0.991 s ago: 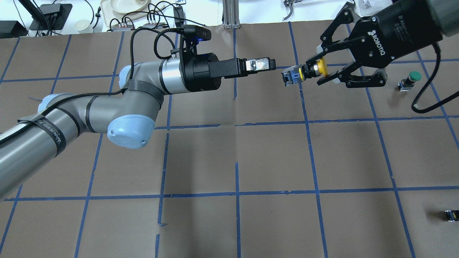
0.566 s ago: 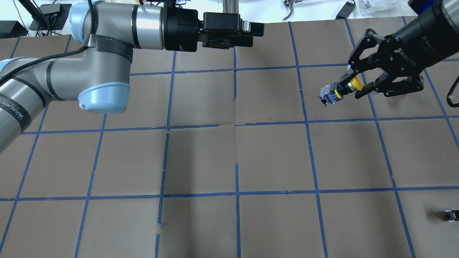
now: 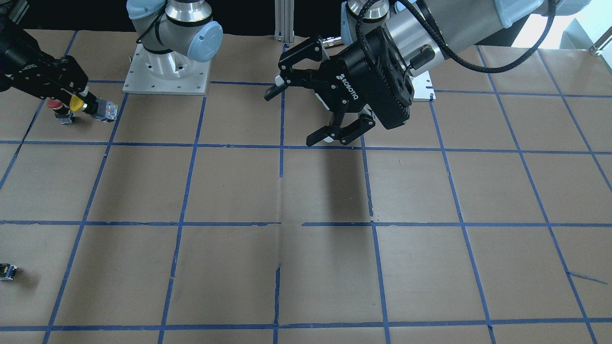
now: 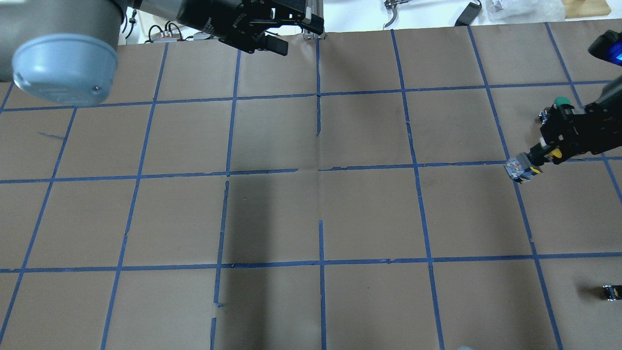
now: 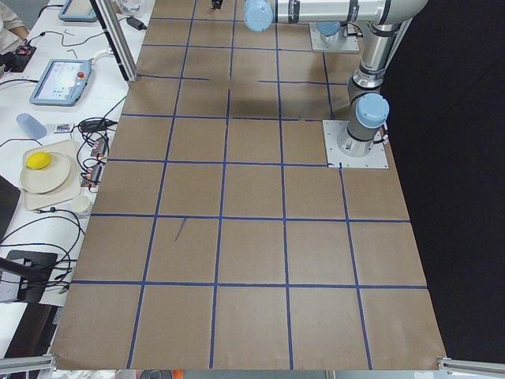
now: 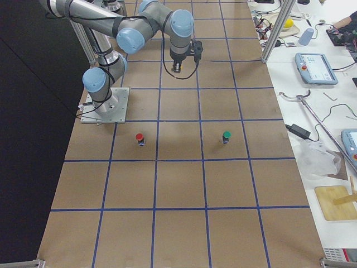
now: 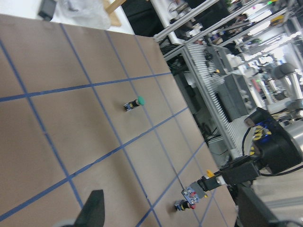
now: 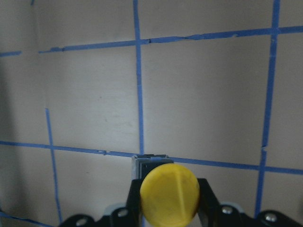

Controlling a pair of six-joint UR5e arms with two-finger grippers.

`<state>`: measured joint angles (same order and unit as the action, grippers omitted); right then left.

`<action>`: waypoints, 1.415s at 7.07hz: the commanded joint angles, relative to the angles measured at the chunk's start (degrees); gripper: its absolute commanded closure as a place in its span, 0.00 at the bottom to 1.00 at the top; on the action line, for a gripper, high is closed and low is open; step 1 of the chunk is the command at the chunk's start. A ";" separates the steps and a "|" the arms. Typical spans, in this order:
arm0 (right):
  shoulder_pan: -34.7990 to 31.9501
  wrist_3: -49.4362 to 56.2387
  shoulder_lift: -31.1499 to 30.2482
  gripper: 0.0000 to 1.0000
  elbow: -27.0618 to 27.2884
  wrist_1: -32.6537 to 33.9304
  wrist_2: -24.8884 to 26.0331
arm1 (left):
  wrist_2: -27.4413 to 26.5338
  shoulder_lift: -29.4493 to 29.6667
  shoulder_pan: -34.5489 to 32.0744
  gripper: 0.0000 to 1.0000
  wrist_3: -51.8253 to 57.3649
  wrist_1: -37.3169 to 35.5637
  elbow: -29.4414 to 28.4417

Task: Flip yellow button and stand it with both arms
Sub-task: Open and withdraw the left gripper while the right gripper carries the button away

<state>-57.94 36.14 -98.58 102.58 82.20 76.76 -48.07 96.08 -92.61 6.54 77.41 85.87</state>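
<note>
The right gripper (image 4: 548, 151), a black claw with two fingers, is closed on the yellow button (image 4: 524, 168). This is a small push switch with a round yellow cap, a black round body and a clear block at its end. The two fingers (image 8: 206, 201) press on its sides just under the cap. The button points mostly downward between them, tilted a little. Its cap points back toward the wrist and its clear block pokes out past the fingertips. It is well above the brown paper table with blue tape lines (image 4: 369, 214). The block does not touch the paper.

A small button with a red cap (image 3: 56, 105) stands on the table, well below the level of these fingers. A small button with a green cap (image 4: 562, 101) stands on the table toward the gripper's other side. A tiny black-and-yellow piece (image 4: 611, 291) lies well apart from them.

The left gripper (image 3: 291, 117), also black, hangs in the air. Its fingers are spread wide and it holds nothing. It is well apart from the yellow button.
</note>
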 commanded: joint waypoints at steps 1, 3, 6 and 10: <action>5.10 20.38 0.14 0.85 5.58 10.56 4.27 | -25.66 -1.23 0.59 0.00 0.66 9.58 -1.68; 7.91 36.21 0.14 0.85 11.73 20.85 4.45 | -38.64 -3.60 3.91 0.00 1.98 13.61 -0.89; 13.98 54.68 8.18 0.84 13.52 31.13 3.31 | -38.85 -5.45 7.97 0.00 1.90 17.60 0.44; 19.17 77.73 18.93 0.83 13.34 40.65 0.67 | -41.14 -5.91 7.18 0.00 -4.13 13.85 0.09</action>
<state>-39.97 107.57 -82.38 116.06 120.01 78.08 -88.72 89.81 -85.21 5.63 93.94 86.20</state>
